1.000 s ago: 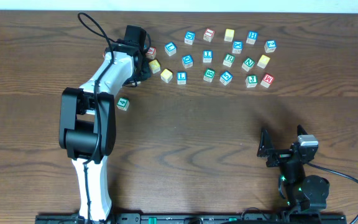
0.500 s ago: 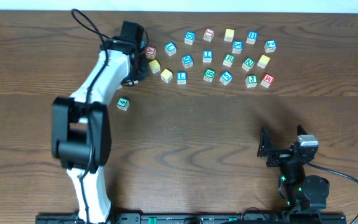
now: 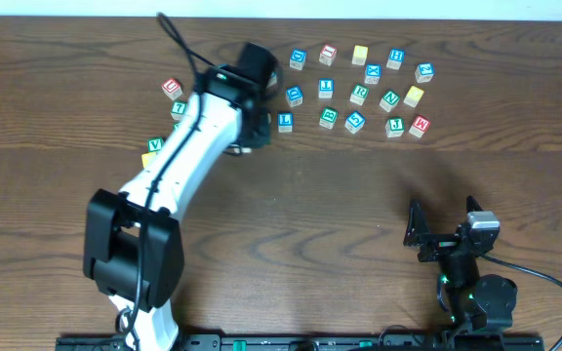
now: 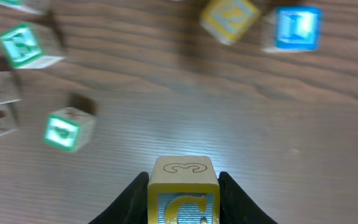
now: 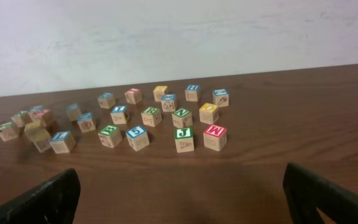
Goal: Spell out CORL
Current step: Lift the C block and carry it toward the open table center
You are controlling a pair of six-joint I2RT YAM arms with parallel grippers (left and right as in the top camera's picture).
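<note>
Two left fingers (image 4: pixel 133 198) grip one lettered block (image 4: pixel 182 194).

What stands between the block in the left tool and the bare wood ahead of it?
Nothing visible. The left tool grips the block, bare table lies ahead, and the nearest green block sits aside.

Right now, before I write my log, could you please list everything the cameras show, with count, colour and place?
right block group: sixteen, wooden with blue, green, red or yellow faces, far side, centre to right.
left block group: at least four, red, green, yellow, far left; more may be hidden.
gripped block: one, wooden, yellow letter face, left wrist view.
table: one, dark brown wood.
wall: one, white, behind the table.
left arm: one, white, reaching far.
left gripper: one, black, shut on gripped block.
right gripper: one, black, open, empty, near right.
</note>
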